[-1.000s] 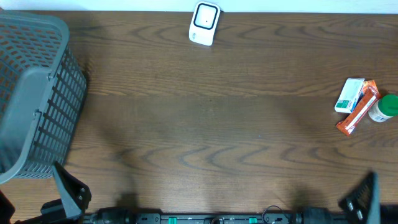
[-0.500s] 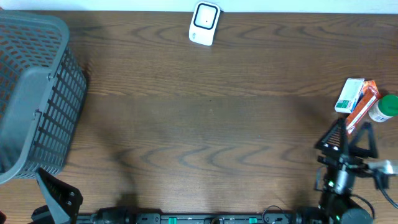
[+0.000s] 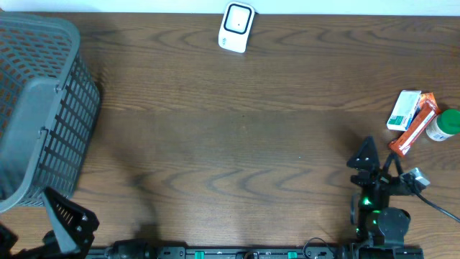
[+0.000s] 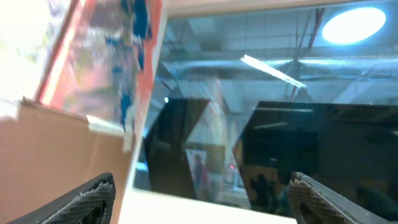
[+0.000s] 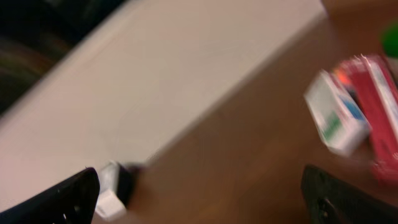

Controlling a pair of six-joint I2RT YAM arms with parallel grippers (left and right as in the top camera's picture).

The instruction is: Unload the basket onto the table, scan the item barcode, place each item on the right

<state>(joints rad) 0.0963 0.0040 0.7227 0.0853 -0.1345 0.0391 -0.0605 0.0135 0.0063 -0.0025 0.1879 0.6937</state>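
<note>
Both left claw (image 4: 200,190) and right claw (image 5: 202,190) gape wide, seemingly empty.

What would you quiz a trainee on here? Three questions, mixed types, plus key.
1. True or false: the right gripper is shut on the white-and-green box.
2. Where does the white barcode scanner stand in the overhead view?
A. top edge, near the middle
B. beside the right gripper
C. bottom left corner
3. Fill in: the orange packet lies between the white-and-green box and a bottle with a ___ cap.

Key
1. False: its jaws stand open and empty, short of the box.
2. A
3. green
</note>
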